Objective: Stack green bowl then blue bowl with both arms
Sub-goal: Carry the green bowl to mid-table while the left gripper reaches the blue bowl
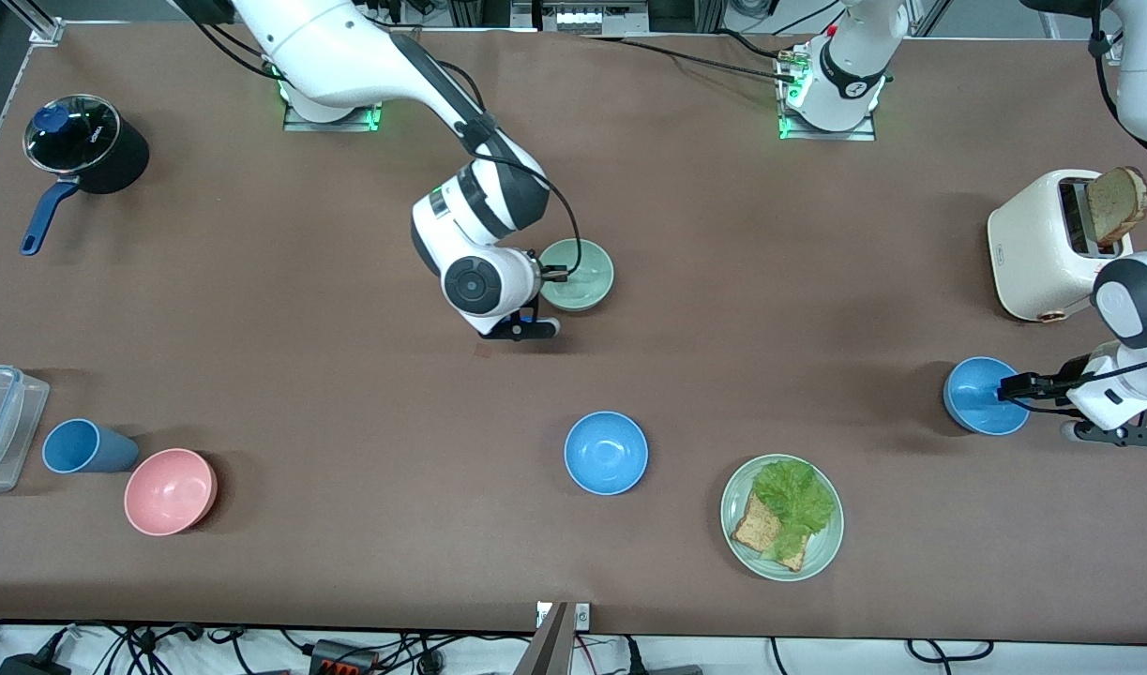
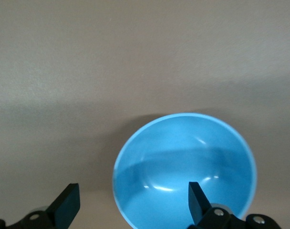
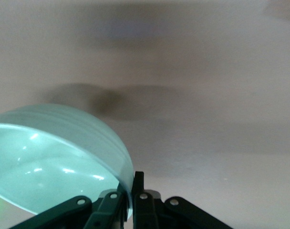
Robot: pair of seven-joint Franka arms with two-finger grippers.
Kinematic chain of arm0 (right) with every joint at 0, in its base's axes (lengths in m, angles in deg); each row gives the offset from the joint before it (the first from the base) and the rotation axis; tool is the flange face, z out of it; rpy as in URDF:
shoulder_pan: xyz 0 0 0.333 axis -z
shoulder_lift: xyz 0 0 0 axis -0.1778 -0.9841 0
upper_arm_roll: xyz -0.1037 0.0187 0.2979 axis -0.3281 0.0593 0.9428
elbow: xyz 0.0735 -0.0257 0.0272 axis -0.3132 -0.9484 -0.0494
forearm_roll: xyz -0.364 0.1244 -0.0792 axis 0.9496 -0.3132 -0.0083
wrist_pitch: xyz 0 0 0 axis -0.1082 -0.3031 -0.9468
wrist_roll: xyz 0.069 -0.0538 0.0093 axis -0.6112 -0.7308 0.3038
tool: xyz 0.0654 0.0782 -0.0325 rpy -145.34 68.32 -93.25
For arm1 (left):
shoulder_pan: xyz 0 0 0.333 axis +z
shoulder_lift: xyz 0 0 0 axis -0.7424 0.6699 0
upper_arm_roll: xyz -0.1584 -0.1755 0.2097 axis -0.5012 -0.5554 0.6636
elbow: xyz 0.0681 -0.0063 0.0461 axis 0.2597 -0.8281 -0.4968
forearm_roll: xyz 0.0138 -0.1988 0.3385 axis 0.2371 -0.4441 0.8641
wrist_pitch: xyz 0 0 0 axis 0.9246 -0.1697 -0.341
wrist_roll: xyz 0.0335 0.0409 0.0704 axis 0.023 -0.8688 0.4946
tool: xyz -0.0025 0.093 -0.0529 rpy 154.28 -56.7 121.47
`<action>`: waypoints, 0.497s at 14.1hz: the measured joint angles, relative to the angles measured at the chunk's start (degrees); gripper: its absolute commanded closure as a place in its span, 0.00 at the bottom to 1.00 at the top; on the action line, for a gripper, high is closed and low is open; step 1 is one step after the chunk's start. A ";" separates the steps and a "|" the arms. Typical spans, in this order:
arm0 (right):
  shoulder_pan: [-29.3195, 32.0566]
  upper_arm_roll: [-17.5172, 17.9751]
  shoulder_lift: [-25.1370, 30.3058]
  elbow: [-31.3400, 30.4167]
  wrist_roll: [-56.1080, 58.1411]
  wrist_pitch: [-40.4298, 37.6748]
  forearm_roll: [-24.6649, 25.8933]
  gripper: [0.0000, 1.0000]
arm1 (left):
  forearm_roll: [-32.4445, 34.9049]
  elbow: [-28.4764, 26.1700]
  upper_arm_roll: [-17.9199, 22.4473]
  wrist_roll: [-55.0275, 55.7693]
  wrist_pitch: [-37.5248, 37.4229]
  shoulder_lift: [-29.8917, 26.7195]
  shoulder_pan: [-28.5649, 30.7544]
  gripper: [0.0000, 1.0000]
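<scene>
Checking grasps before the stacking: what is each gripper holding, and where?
Right gripper pinches the green bowl by its rim. Left gripper, open at the blue bowl, holds nothing.

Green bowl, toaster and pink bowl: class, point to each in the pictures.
green bowl (image 1: 582, 272): front view, inner floor.
toaster (image 1: 1033, 244): front view, cream side wall.
pink bowl (image 1: 168, 491): front view, inside hollow.

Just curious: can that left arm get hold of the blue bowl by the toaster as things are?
Probably yes. The left gripper is open right at the blue bowl, one finger over its inside and one outside the rim, and nothing stands between them.
</scene>
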 measured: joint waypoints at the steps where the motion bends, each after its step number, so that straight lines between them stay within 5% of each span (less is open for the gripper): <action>1: -0.62 0.00 -0.58 0.03 0.00 0.65 -0.69 1.00 | 0.00 0.00 -0.01 -0.41 0.62 0.57 0.43 0.08; 3: -1.47 0.00 -1.70 0.04 -0.02 1.18 -1.06 1.00 | 0.00 0.00 -0.02 -0.66 1.82 1.37 0.97 0.33; 4: -1.59 -0.01 -2.31 0.05 -0.02 1.51 -1.07 0.84 | 0.00 0.00 -0.05 -0.69 2.06 1.58 1.06 0.45; 5: -1.59 -0.06 -2.84 0.07 -0.02 1.88 -1.14 0.01 | 0.00 0.00 -0.08 -0.70 2.09 1.64 1.07 0.53; 7: -1.53 -0.44 -3.02 0.45 -1.05 2.35 -1.39 0.00 | 0.00 0.01 -0.23 -0.70 2.09 1.65 1.06 0.67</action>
